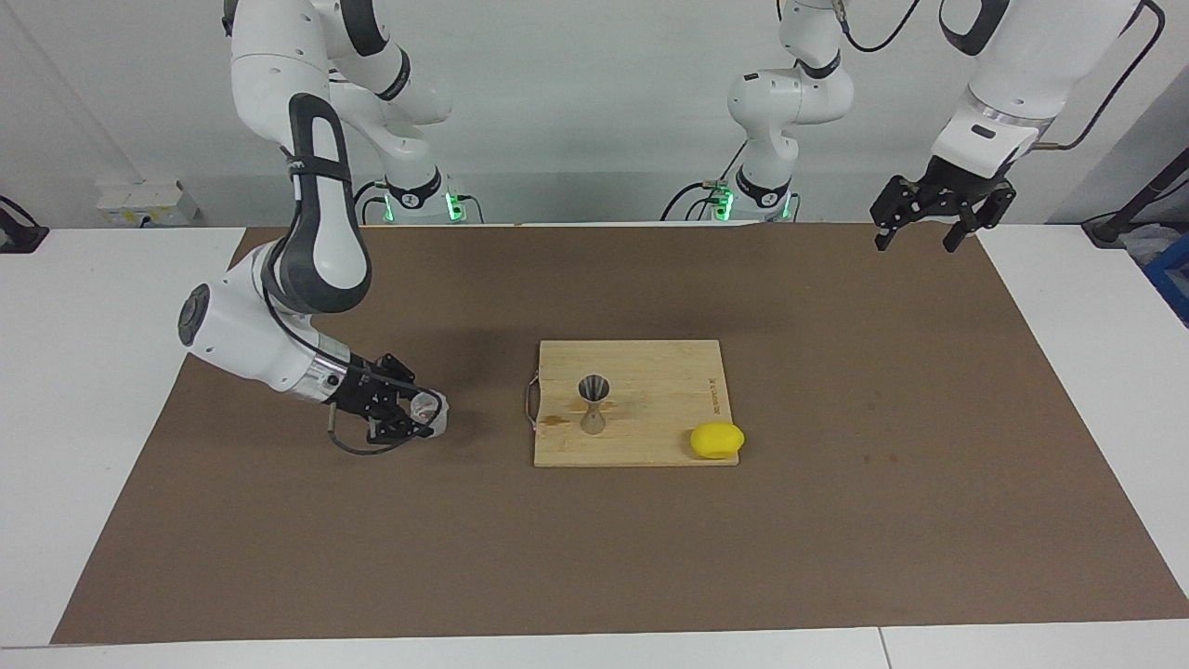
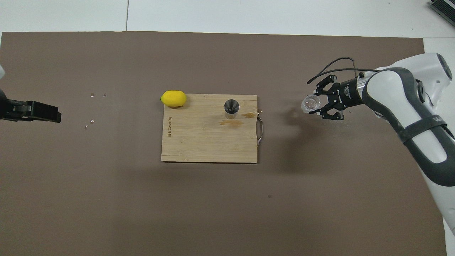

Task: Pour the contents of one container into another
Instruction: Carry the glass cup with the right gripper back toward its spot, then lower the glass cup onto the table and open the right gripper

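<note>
Over the brown mat (image 1: 836,520) toward the right arm's end of the table, the right gripper (image 1: 420,415) (image 2: 312,105) hangs low, clamped on the clear glass tumbler (image 1: 429,410) (image 2: 310,103). Its arm drops from a raised shoulder, bends sharply at the elbow and reaches over the mat, where the wrist slants steeply downward and the fingers angle toward the board. The tumbler is held roughly upright, its mouth turned up, and it is well apart from the wooden cutting board's metal handle. On the board, near the handle end and the edge farther from the robots, the steel jigger (image 1: 593,404) (image 2: 231,107) stands upright with its upper cone open to the top. A wet stain marks the wood just beside it. A yellow lemon (image 1: 716,440) (image 2: 173,98) lies at the board's corner toward the left arm's end. The left gripper (image 1: 934,223) (image 2: 33,111) waits high over the mat's edge at its own end, wrist angled downward, fingers spread wide and holding nothing.
</note>
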`<state>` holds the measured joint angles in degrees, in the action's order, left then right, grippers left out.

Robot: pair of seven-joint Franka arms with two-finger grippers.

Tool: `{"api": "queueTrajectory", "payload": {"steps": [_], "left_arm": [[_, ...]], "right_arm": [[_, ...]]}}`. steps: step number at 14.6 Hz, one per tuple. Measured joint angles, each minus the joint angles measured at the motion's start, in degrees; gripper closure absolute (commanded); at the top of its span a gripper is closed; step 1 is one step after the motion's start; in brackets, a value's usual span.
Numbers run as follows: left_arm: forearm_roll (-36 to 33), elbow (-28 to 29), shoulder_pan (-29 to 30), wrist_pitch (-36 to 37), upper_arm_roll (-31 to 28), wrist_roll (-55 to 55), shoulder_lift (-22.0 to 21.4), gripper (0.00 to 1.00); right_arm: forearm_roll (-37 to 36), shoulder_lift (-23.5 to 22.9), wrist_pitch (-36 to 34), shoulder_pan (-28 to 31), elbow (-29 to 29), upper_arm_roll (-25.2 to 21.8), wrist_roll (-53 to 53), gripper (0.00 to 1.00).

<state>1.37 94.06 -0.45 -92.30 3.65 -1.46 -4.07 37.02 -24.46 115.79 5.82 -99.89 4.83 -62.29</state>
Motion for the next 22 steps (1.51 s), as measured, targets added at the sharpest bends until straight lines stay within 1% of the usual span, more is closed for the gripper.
{"api": "queueTrajectory", "payload": {"steps": [4, 9, 10, 11, 12, 14, 16, 18, 19, 20, 22], "left_arm": [[0.0, 0.0, 0.0, 0.0, 0.0, 0.0, 0.0, 0.0], [0.0, 0.0, 0.0, 0.0, 0.0, 0.0, 0.0, 0.0], [0.0, 0.0, 0.0, 0.0, 0.0, 0.0, 0.0, 0.0], [0.0, 0.0, 0.0, 0.0, 0.0, 0.0, 0.0, 0.0], [0.0, 0.0, 0.0, 0.0, 0.0, 0.0, 0.0, 0.0], [0.0, 0.0, 0.0, 0.0, 0.0, 0.0, 0.0, 0.0], [0.0, 0.0, 0.0, 0.0, 0.0, 0.0, 0.0, 0.0], [0.0, 0.0, 0.0, 0.0, 0.0, 0.0, 0.0, 0.0], [0.0, 0.0, 0.0, 0.0, 0.0, 0.0, 0.0, 0.0], [0.0, 0.0, 0.0, 0.0, 0.0, 0.0, 0.0, 0.0], [0.0, 0.0, 0.0, 0.0, 0.0, 0.0, 0.0, 0.0]], "right_arm": [[0.9, -2.4, -1.0, 4.2, -0.7, 0.0, 6.7, 1.0], [1.9, -3.4, -0.6, 5.5, -2.0, 0.0, 7.3, 0.99], [2.3, -3.4, 0.2, 5.9, -2.8, 0.0, 7.3, 0.84], [2.4, -3.4, 1.0, 6.2, -3.4, 0.0, 7.3, 0.6], [2.8, -3.4, 1.3, 6.7, -3.8, 0.0, 7.3, 0.39], [2.9, -3.1, 1.4, 7.5, -4.1, 0.0, 7.3, 0.22], [2.9, -2.3, 1.4, 7.8, -4.1, -0.1, 7.6, 0.21], [1.0, 0.0, 1.4, 7.6, -4.2, 0.1, 8.2, 0.2], [-1.4, 1.5, 1.3, 7.2, -4.3, 0.1, 8.3, 0.08], [-4.4, 3.1, 1.3, 6.5, -4.6, 0.3, 8.3, 0.01], [-10.2, 5.8, 1.2, 4.6, -5.1, 0.5, 9.9, 0.01]]}}
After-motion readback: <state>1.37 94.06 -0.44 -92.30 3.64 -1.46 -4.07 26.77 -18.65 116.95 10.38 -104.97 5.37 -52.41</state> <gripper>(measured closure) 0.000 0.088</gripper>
